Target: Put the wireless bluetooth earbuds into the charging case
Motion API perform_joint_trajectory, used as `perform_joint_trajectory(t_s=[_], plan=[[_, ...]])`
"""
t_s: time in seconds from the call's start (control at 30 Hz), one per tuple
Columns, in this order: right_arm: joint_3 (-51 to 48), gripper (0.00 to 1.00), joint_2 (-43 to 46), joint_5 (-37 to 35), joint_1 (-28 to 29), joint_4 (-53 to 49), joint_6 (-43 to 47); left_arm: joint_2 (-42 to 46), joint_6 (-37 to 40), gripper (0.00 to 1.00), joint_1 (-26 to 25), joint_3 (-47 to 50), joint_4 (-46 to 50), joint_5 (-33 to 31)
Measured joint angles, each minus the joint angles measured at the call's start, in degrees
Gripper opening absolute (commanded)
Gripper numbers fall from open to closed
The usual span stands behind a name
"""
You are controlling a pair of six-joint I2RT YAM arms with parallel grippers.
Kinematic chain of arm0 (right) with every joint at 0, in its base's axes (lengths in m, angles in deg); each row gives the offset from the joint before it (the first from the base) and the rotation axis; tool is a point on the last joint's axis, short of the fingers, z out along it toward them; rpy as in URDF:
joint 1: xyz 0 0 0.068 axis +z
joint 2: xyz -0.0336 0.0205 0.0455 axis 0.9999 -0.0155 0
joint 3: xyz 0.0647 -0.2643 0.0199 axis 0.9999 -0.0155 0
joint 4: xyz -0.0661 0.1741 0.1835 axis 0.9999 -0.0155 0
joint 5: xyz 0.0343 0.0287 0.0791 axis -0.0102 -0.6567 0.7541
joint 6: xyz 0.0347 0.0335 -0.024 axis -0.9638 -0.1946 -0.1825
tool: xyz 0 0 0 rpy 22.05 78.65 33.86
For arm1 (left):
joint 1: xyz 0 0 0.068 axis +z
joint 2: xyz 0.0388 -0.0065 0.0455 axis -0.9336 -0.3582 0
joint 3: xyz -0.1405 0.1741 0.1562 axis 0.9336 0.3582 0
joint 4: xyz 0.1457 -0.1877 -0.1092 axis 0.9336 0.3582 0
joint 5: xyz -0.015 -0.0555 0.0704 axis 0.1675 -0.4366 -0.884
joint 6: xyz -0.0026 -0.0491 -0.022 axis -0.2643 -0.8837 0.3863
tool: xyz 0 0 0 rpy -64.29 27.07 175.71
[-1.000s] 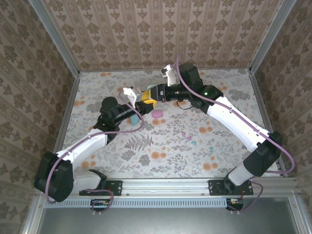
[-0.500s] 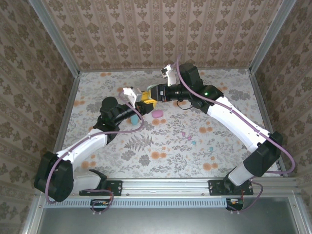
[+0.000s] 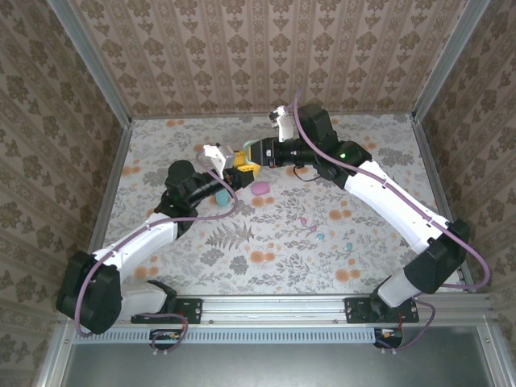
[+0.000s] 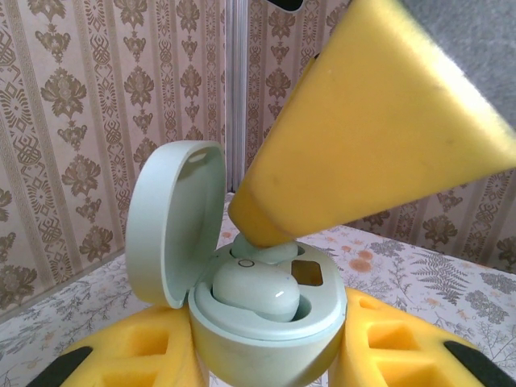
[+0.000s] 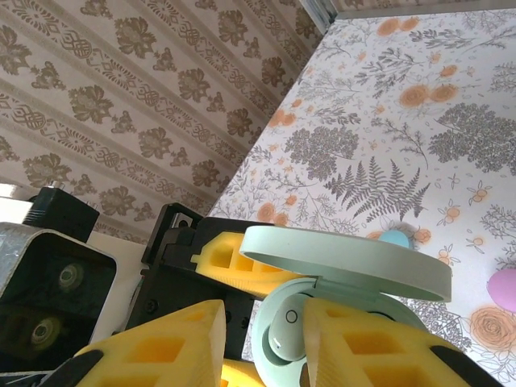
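Yellow foam fingers (image 4: 129, 355) of the left end effector (image 4: 266, 363) are closed narrow on the mint charging case (image 4: 274, 326), holding it upright at lower centre of the left wrist view. The lid (image 4: 173, 218) stands open at frame left. One seated earbud (image 4: 254, 290) lies in the near socket. The right end effector (image 5: 262, 330) is part open at a second earbud (image 4: 260, 247) at the far socket. On the surface (image 3: 379, 153), right of centre in the top view, loose earbuds (image 3: 320, 236) lie scattered. A pink case (image 3: 260, 187) and a blue case (image 3: 219, 197) rest near the end effectors.
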Motion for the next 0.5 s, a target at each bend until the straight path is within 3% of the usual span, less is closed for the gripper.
perform_joint_trajectory(t_s=[0.5], plan=[[-1.46,0.38,2.73,1.20,-0.20,2.08,-0.37,0.00,0.00,0.31,0.00,0.00,0.00,0.04]])
